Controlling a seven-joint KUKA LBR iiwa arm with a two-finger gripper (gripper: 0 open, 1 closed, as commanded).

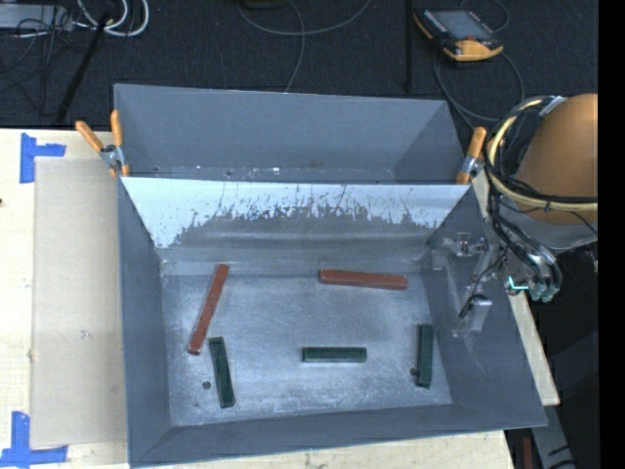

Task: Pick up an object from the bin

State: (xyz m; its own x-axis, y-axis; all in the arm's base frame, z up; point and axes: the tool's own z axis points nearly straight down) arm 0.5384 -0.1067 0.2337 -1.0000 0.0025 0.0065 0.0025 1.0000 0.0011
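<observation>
The gripper (475, 306) is held over the bin's right wall (493, 369); its state cannot be told. That wall could be struck on descent.

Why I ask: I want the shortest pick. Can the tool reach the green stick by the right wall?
Probably yes: the stick lies alone, close to the tool, though the wall beside it may crowd it.
</observation>
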